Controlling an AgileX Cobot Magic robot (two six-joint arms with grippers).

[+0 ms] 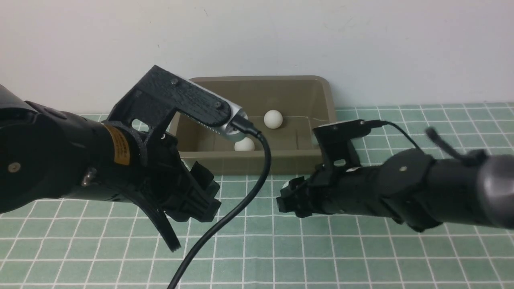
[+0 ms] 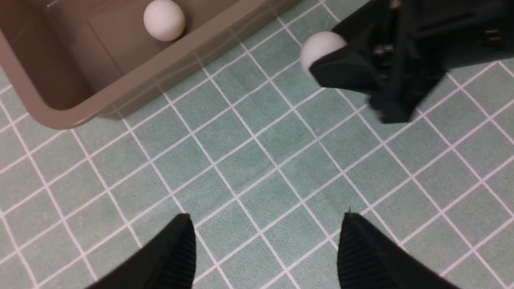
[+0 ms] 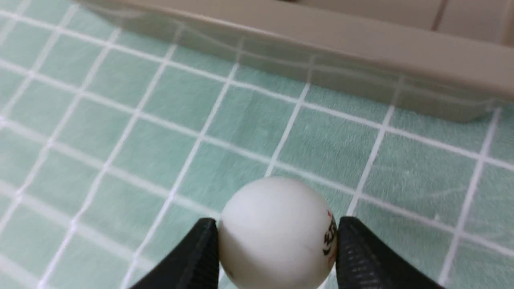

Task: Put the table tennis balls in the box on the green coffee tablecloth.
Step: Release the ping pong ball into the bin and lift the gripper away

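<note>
The olive-brown box [image 1: 313, 86] stands at the back of the green coffee tablecloth [image 1: 361, 253]. Two white table tennis balls lie inside it: one [image 1: 273, 119] in the open, the other [image 1: 244, 145] half hidden behind my left wrist. My right gripper [image 3: 277, 237] is shut on a third ball [image 3: 273, 233] with a dark logo, low over the cloth just in front of the box wall [image 3: 361, 52]. In the left wrist view this held ball [image 2: 319, 48] peeks out of the right gripper's black fingers [image 2: 345, 74]. My left gripper [image 2: 267, 220] hangs open over bare cloth, left of the right one.
A black cable [image 1: 241, 200] runs from my left wrist down across the cloth to the front edge. A pale wall [image 1: 361, 40] rises directly behind the box. The box's near corner [image 2: 60, 116] lies close to the left gripper.
</note>
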